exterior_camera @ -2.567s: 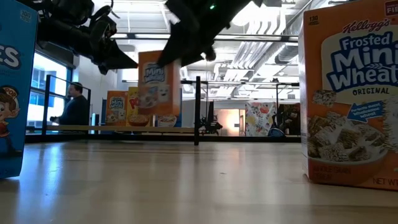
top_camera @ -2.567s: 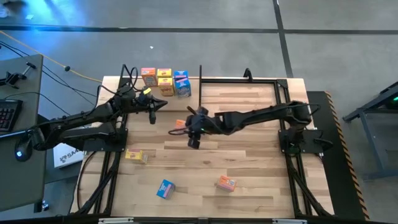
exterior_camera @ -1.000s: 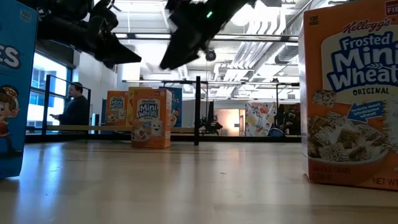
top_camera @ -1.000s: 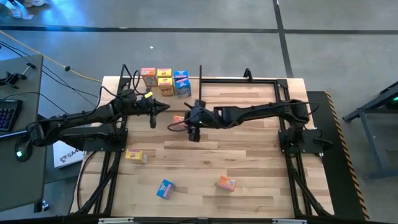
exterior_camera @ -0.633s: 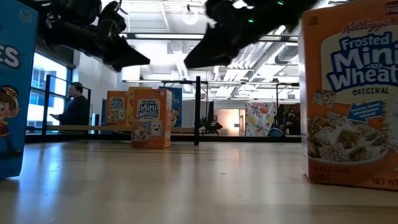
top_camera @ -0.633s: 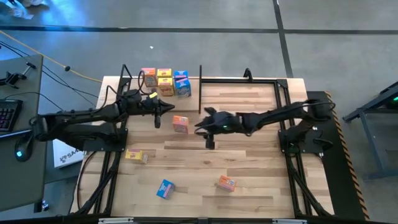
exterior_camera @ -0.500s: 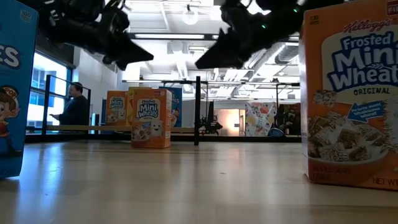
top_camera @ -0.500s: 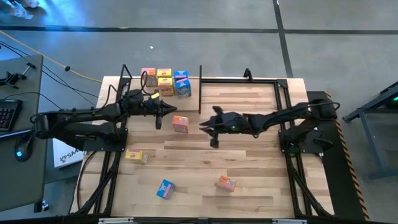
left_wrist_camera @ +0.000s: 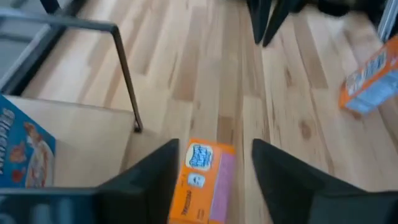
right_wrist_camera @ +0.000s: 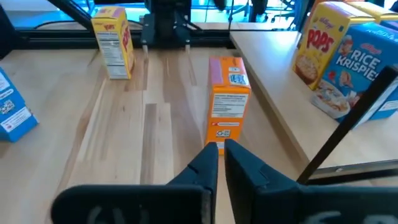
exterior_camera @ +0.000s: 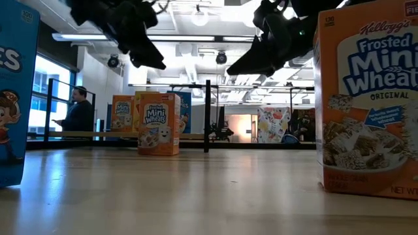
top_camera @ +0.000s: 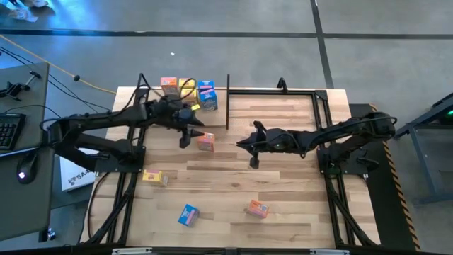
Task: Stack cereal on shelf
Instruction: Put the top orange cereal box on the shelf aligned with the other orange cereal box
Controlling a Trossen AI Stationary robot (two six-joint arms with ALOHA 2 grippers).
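An orange-pink cereal box [top_camera: 206,142] stands upright on its bottom end on the tabletop, just in front of the shelf [top_camera: 177,99]. My left gripper [left_wrist_camera: 214,171] hovers open above it, one finger on each side of the box [left_wrist_camera: 202,180], clear of its top in the low view. My right gripper [right_wrist_camera: 221,155] is shut and empty. It sits to the box's right [top_camera: 241,145] and points at the box [right_wrist_camera: 229,99]. On the shelf's pale board [right_wrist_camera: 273,68] stand a yellow box [right_wrist_camera: 317,37] and a blue box [right_wrist_camera: 357,62].
Loose boxes lie on the near half of the table: yellow [top_camera: 156,177], blue [top_camera: 188,214] and orange [top_camera: 257,209]. A black shelf post [top_camera: 228,99] rises just beyond the standing box. A person [exterior_camera: 80,111] stands in the room behind.
My right gripper has drawn back from the standing orange-pink box toward the table's right edge. My left gripper has moved right and toward the near edge, tipping down over that box. The box has stayed upright where it stood.
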